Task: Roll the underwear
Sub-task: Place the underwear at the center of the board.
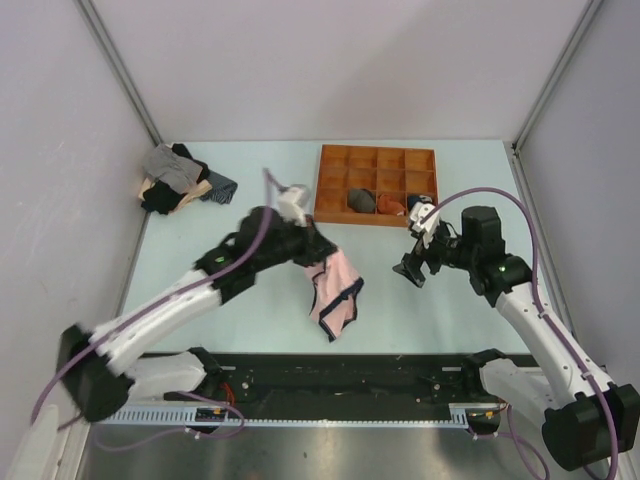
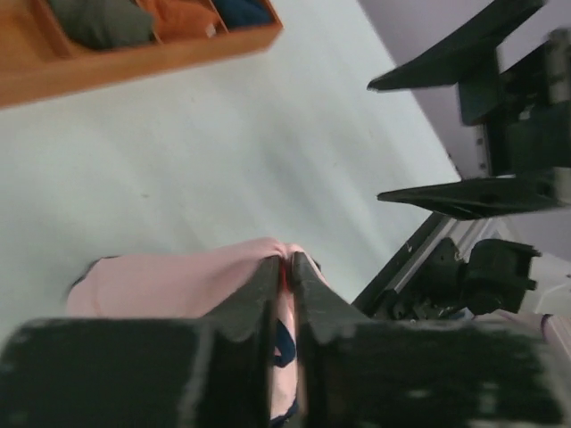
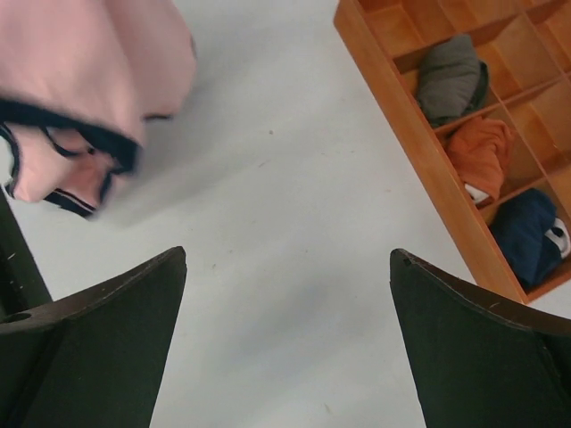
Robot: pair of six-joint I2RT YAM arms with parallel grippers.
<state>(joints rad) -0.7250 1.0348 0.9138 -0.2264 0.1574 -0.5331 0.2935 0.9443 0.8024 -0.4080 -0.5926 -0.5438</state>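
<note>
Pinching the top edge between nearly closed fingers, the left gripper [image 1: 318, 250] holds the small light-pink fabric underwear with navy edging [image 1: 335, 290] over the pale table [image 1: 420, 320]. The garment's long axis trails toward the near edge. The right gripper [image 1: 412, 268] hovers wide and empty, well apart on its right.

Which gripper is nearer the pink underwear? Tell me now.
Left. The left gripper is shut on the underwear, pinching an edge; the right gripper hangs open to its right, apart from it.
</note>
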